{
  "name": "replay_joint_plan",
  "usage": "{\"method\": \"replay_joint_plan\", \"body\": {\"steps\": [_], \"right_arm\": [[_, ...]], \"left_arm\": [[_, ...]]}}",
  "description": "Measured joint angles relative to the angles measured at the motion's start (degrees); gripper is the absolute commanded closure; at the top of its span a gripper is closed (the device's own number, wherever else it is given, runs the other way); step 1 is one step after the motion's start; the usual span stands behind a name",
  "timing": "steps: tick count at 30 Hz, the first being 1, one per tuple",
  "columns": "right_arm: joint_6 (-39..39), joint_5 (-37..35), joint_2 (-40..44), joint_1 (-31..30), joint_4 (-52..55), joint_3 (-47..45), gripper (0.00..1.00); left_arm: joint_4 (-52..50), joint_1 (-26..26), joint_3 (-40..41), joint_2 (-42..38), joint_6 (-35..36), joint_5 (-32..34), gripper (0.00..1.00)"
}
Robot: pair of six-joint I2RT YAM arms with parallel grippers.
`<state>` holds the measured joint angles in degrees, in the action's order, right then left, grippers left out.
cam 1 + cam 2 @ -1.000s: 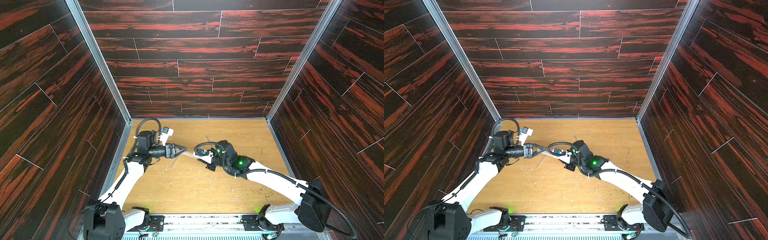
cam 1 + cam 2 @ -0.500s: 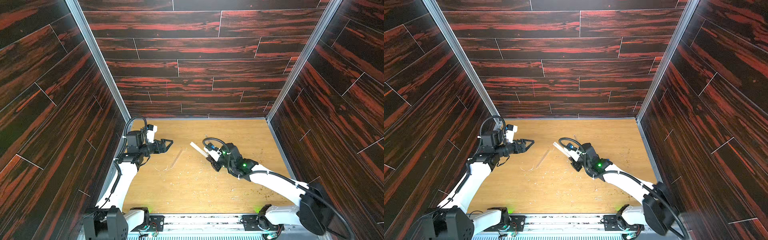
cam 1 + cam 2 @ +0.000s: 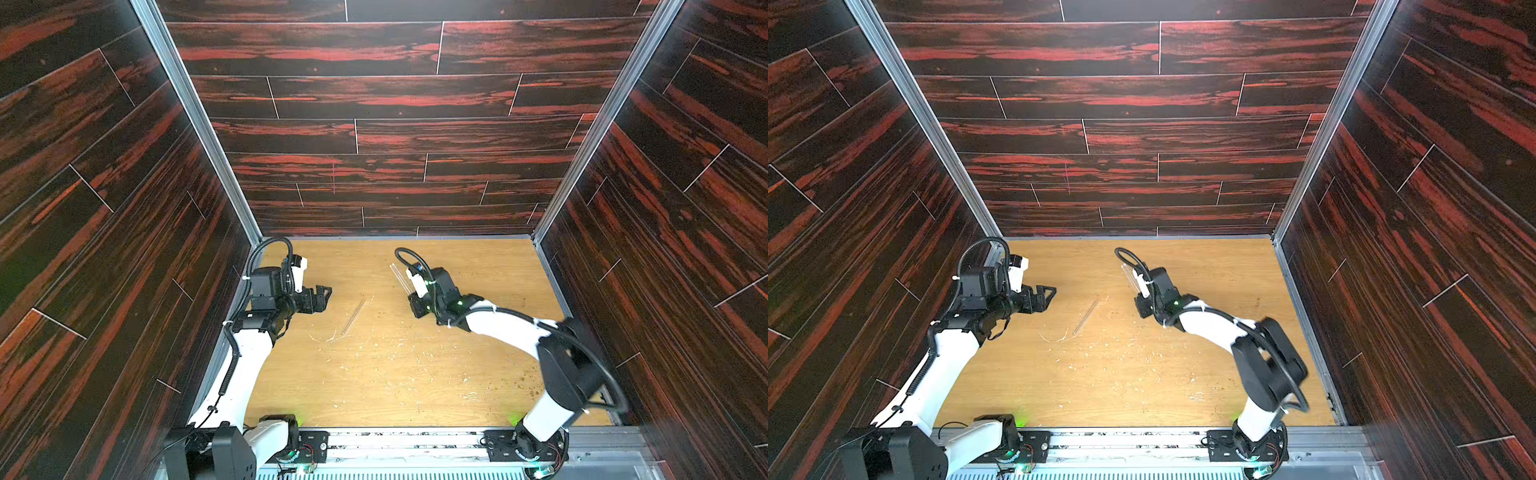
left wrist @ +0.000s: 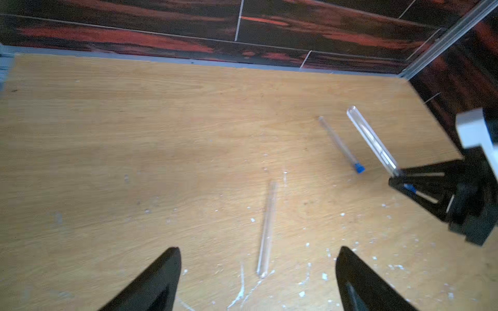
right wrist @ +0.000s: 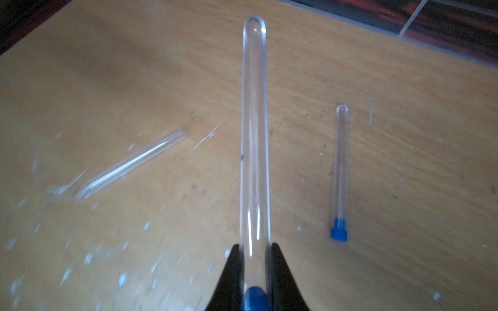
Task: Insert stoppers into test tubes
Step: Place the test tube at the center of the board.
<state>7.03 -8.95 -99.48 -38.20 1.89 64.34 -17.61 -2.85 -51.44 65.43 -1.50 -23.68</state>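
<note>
My right gripper [image 5: 254, 246] is shut on a clear test tube [image 5: 254, 134] near its mouth, where a blue stopper [image 5: 253, 297] sits inside it. The held tube [image 3: 399, 276] points toward the back wall, above the table. A second test tube [image 5: 341, 167] lies beside it on the wood with a blue stopper [image 5: 339, 233] in its end. A third test tube [image 4: 266, 229] lies in the middle, with no blue showing on it [image 3: 353, 318]. My left gripper [image 4: 258, 250] is open and holds nothing, with that tube's near end just ahead of its fingertips.
Pale specks and white scratches [image 4: 242, 290] litter the wooden table [image 3: 415, 374] round the middle tube. Dark wood-patterned walls close in on the left, right and back. A metal rail [image 3: 407, 440] with both arm bases runs along the front edge.
The two grippers, which met at the middle a second ago, have drawn apart. My left arm pulled back to the left. The right arm carried its tube back and to the right.
</note>
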Motion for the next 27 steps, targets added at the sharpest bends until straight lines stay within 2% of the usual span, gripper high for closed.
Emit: {"method": "replay_joint_plan", "body": {"steps": [11, 27], "right_arm": [[4.0, -2.6, -11.3, 1.5, 3.1, 7.4, 0.88], [5.6, -3.8, -19.3, 1.5, 5.9, 13.3, 0.84]], "left_arm": [[0.1, -0.1, 0.8, -0.7, 1.6, 1.8, 0.08], [-0.4, -0.1, 0.9, -0.7, 1.7, 1.7, 0.07]]}}
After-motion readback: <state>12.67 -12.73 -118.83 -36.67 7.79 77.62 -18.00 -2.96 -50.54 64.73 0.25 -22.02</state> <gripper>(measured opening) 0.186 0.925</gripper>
